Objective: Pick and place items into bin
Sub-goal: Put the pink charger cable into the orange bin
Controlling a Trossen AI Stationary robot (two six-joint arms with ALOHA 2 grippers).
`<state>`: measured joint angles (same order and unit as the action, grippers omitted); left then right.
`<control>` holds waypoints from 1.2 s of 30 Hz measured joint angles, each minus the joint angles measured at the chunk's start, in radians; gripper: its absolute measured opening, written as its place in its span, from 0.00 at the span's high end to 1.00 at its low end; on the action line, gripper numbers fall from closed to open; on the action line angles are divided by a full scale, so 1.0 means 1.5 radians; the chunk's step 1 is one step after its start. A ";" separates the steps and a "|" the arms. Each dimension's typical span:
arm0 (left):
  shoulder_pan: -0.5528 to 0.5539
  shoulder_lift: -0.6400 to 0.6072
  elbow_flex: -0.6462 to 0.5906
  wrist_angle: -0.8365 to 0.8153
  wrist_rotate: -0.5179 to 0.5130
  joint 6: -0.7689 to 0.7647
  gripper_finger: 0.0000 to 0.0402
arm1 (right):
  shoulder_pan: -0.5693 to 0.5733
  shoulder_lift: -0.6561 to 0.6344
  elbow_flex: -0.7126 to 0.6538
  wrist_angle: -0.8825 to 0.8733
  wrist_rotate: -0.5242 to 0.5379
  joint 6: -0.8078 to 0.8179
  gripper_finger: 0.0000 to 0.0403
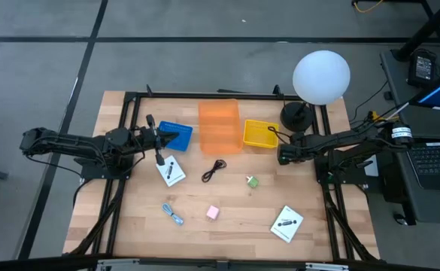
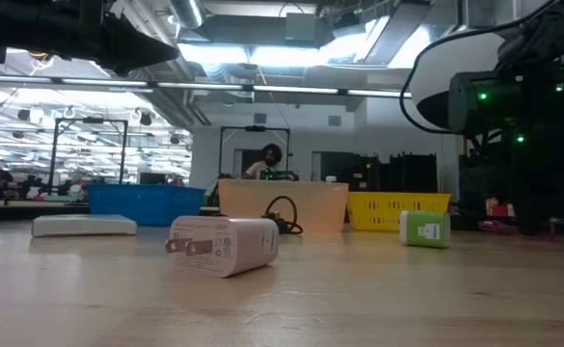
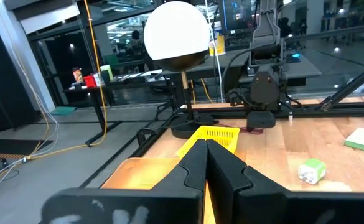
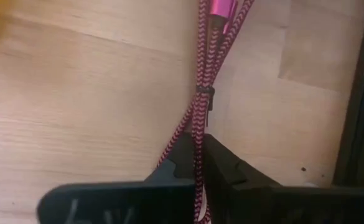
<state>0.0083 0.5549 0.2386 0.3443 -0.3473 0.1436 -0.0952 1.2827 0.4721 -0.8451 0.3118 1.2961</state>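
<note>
My right gripper (image 4: 197, 143) points steeply down at the table's right side, beside the yellow bin (image 1: 259, 134), and is shut on a reddish braided cable (image 4: 201, 68) that lies on the wood. My left gripper (image 3: 205, 155) is shut and level with nothing in it, next to the blue bin (image 1: 176, 135). On the table lie two white cards (image 1: 171, 171) (image 1: 287, 223), a black cable (image 1: 214, 170), a green piece (image 1: 252, 181), a pink piece (image 1: 213, 213) and a blue piece (image 1: 173, 214). My right gripper pinches the bundled strands of the reddish cable (image 4: 196, 124) between its two fingers, just short of the black tie (image 4: 205, 93) around the bundle. The fingers come from above, pointing steeply down. The rest of the cable, with its pink plug (image 4: 222, 9), lies on the table.
An orange bin (image 1: 219, 126) stands between the blue and yellow bins at the far side. A lamp with a white globe (image 1: 321, 77) stands at the far right corner. A dark frame rail (image 4: 359, 93) runs close beside the cable.
</note>
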 joint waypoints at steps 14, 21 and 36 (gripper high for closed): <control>0.000 0.000 0.000 -0.002 0.001 0.018 0.99 | 0.084 0.000 0.086 -0.101 0.019 -0.014 1.00; 0.000 0.000 0.000 -0.002 0.001 0.018 0.99 | 0.137 -0.001 0.163 -0.219 0.063 0.029 1.00; 0.000 0.000 0.000 -0.002 0.001 0.017 0.99 | 0.264 -0.028 0.297 -0.261 0.146 -0.010 1.00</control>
<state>0.0082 0.5549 0.2386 0.3412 -0.3466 0.1698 0.3005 1.2408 0.9178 -1.2368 0.5309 1.2805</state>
